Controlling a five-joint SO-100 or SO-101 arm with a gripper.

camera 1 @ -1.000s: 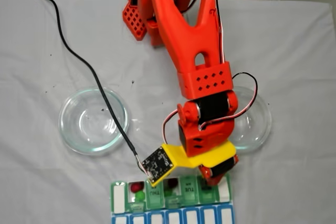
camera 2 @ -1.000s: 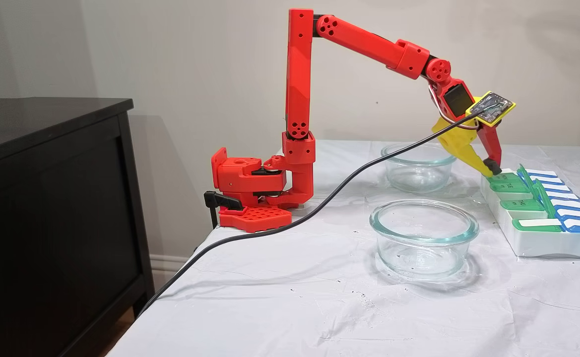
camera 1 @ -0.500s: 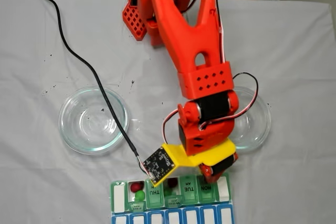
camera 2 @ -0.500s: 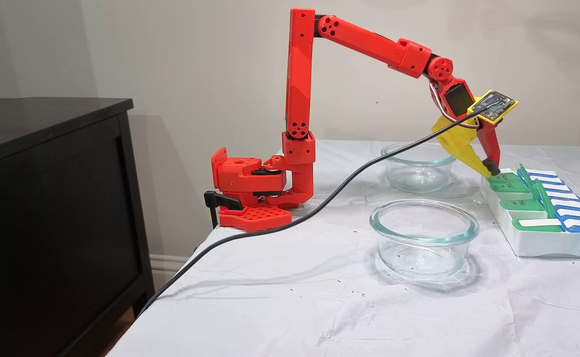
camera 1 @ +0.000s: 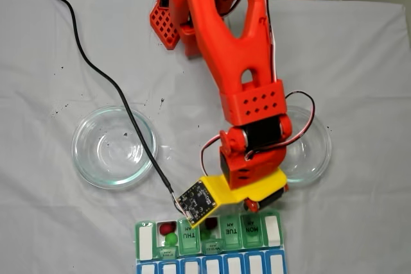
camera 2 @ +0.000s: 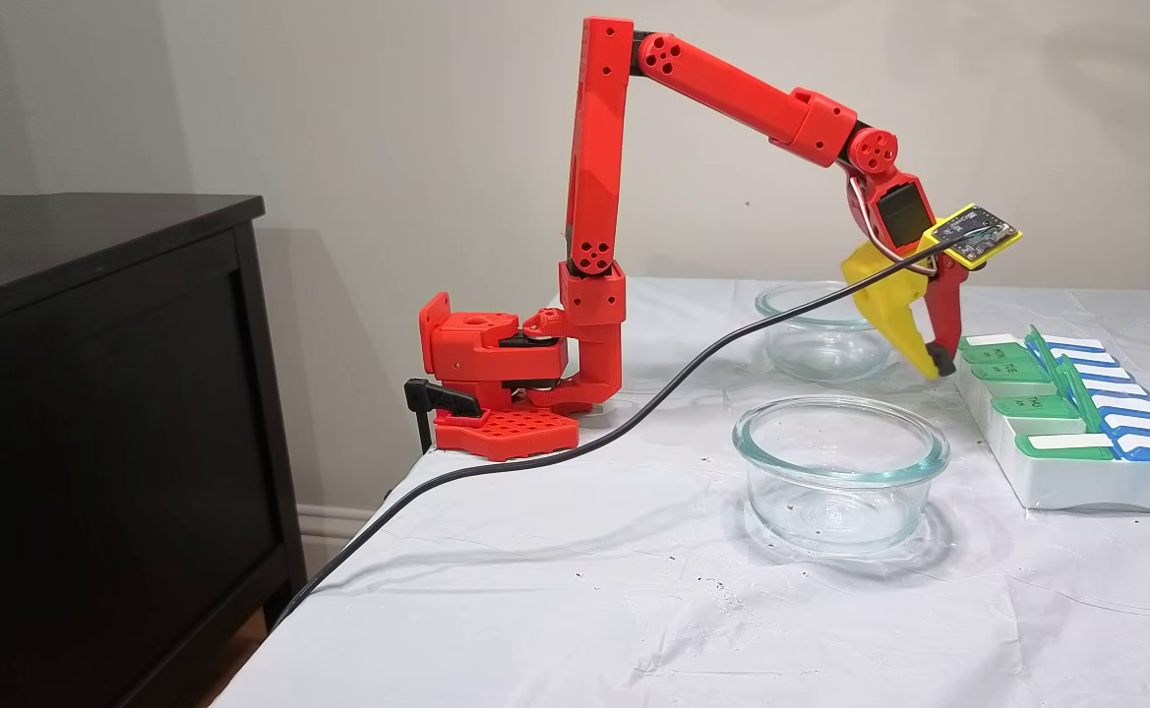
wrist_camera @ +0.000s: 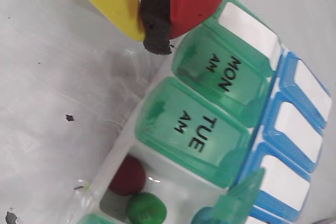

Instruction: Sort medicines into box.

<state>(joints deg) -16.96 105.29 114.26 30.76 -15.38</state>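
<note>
The box (camera 1: 231, 230) lies at the table's front edge in a fixed view, a row of green lids with a blue row in front. The MON lid (wrist_camera: 231, 74) and TUE lid (wrist_camera: 194, 124) are down. Beside TUE, an open compartment holds three medicines, a dark red ball (wrist_camera: 127, 176), a green ball (wrist_camera: 146, 209) and a blue ball. Another open compartment further left holds a red ball (camera 1: 167, 228) and a green ball (camera 1: 171, 239). My gripper (wrist_camera: 156, 19) is shut, its yellow and red fingers pinching only the black pad. It hangs just off the box's MON end (camera 2: 937, 366), over the cloth.
Two round glass dishes stand on the white cloth, one left (camera 1: 112, 149) and one partly under the arm (camera 1: 314, 152). A black cable (camera 1: 115, 94) runs across the table to the wrist camera. A black cabinet (camera 2: 92, 393) stands beside the table.
My gripper has drawn back from above the MON lid towards the arm's base, and now hangs beside the box over the cloth. It stays shut.
</note>
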